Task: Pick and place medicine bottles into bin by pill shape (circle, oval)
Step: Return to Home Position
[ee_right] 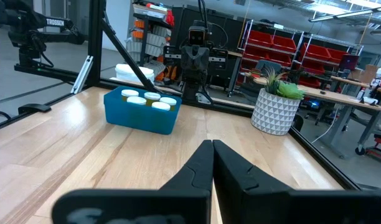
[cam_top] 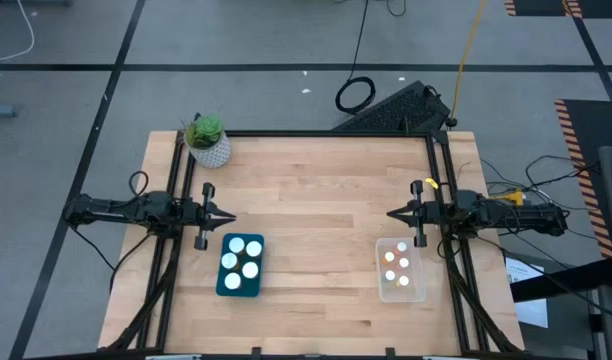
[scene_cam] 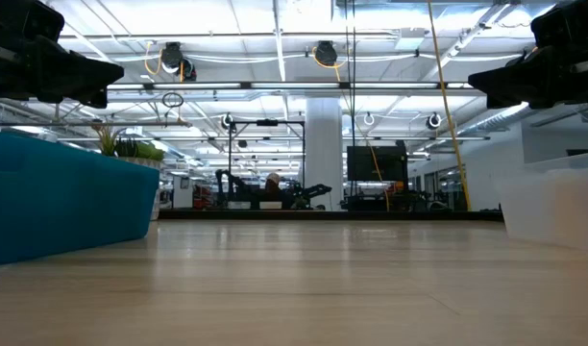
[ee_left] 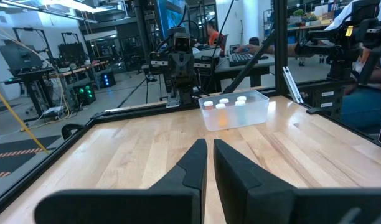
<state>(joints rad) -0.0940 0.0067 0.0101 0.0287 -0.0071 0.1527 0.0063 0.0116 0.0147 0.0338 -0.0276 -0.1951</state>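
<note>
ten medicine bottles [cam_top: 242,263] in two bins, both end effectors closed, empty

Table centre [cam_top: 316,220] bare wood, open passage between arms. Blue bin [cam_top: 240,266] near left front, clear bin [cam_top: 400,270] near right front, potted plant [cam_top: 207,140] at left rear corner.

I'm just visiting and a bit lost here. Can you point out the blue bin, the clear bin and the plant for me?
blue bin [cam_top: 222,283]: high view, on its left rim.
clear bin [cam_top: 418,270]: high view, on its right wall.
plant [cam_top: 206,131]: high view, on the green leaves above its white pot.
</note>
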